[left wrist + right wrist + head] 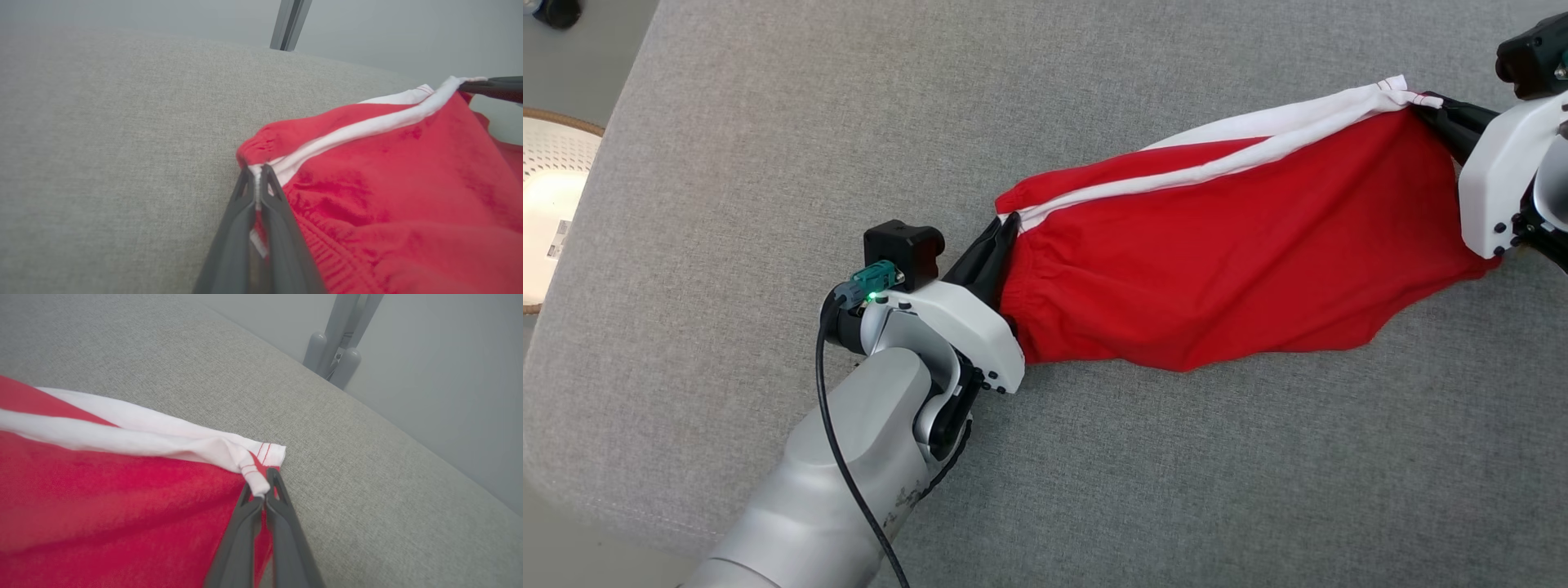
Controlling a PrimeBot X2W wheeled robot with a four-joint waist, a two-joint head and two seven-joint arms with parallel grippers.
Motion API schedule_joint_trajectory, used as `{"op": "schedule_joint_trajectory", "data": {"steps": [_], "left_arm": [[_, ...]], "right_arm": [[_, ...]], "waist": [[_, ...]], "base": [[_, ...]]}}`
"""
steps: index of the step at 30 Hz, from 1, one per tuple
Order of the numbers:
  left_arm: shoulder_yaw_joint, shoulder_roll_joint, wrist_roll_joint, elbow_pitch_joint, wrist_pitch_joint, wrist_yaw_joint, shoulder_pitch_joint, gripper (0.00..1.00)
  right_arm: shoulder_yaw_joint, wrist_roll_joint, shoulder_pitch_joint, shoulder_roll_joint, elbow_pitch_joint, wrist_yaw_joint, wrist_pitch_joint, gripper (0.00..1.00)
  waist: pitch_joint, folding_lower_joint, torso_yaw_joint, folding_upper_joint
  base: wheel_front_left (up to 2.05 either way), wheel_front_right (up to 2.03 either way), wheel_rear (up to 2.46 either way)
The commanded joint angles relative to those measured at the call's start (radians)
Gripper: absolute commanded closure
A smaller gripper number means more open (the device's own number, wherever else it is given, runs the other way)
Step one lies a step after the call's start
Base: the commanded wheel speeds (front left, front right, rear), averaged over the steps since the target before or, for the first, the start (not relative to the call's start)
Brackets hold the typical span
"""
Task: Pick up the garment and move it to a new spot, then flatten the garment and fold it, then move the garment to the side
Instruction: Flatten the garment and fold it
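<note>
garment: red shorts (1217, 269) with a white side stripe, pulled out long between my two grippers over the grey cushion (768, 204), running from centre to far right
garment ends: gathered waistband end on the left, hem end with the white stripe on the far right
garment sag: the top edge is taut and the lower red part hangs loose; I cannot tell if it touches the cushion
left gripper (1010, 222): clenched on the waistband corner where the white stripe starts, with cloth pinched between the tips
left gripper, wrist view: fingers (271, 192) pressed together, white edge and a small tag caught in the slit
right gripper (1425, 104): clamped on the white hem corner, far right
right gripper, wrist view: fingers (282, 498) closed on the bunched white corner with red stitching
container: round pale basket-like thing with a brown rim (568, 121) at the left edge, off the cushion
container contents: a small label on the pale inside; I cannot tell more
background: grey legs (339, 343) beyond the cushion's far edge
</note>
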Motion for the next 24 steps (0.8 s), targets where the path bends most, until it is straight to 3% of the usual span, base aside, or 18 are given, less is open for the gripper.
{"op": "schedule_joint_trajectory", "data": {"steps": [1,16,17,18,19,20,21,22,24], "left_arm": [[-0.002,0.005,0.0,-0.005,-0.004,0.006,-0.017,1.0],[0.022,0.006,0.014,-0.014,-0.004,0.043,-0.017,1.0],[0.022,0.006,0.015,-0.015,-0.004,0.042,-0.017,1.0],[0.023,0.006,0.017,-0.016,-0.004,0.042,-0.017,1.0],[0.024,0.006,0.019,-0.016,-0.004,0.042,-0.017,0.85],[0.025,0.006,0.02,-0.017,-0.004,0.043,-0.018,0.62],[0.025,0.007,0.021,-0.017,-0.004,0.044,-0.019,0.22],[0.026,0.006,0.022,-0.018,-0.004,0.046,-0.019,0.0],[0.026,0.005,0.025,-0.018,-0.004,0.048,-0.017,0.0]], "right_arm": [[0.0,-0.007,-0.007,0.001,0.007,-0.001,0.002,1.0],[0.0,-0.012,-0.023,0.02,0.094,-0.001,-0.029,1.0],[0.0,-0.004,-0.027,0.021,0.104,-0.001,-0.036,0.94],[0.0,-0.003,-0.031,0.023,0.113,-0.001,-0.049,0.62],[0.0,-0.003,-0.035,0.025,0.122,-0.001,-0.065,0.0],[0.0,0.004,-0.034,0.029,0.131,-0.001,-0.074,0.0],[0.0,0.004,-0.034,0.032,0.135,-0.001,-0.079,0.0],[0.0,0.0,-0.034,0.034,0.138,-0.001,-0.086,0.0],[0.0,-0.003,-0.036,0.036,0.141,-0.001,-0.092,0.0]], "waist": [[0.002,0.0,0.001,0.0],[0.013,0.0,0.001,0.0],[0.013,0.0,0.0,0.0],[0.014,0.0,-0.001,0.0],[0.014,0.0,-0.001,0.0],[0.015,0.0,-0.002,0.0],[0.015,0.0,-0.002,0.0],[0.014,0.0,-0.002,0.0],[0.013,0.0,-0.003,0.0]], "base": [[0.0,0.0,0.0],[0.0,0.0,0.0],[0.0,0.0,0.0],[0.0,0.0,0.0],[0.0,0.0,0.0],[0.0,0.0,0.0],[0.0,0.0,0.0],[0.0,0.0,0.0],[0.0,0.0,0.0]]}}
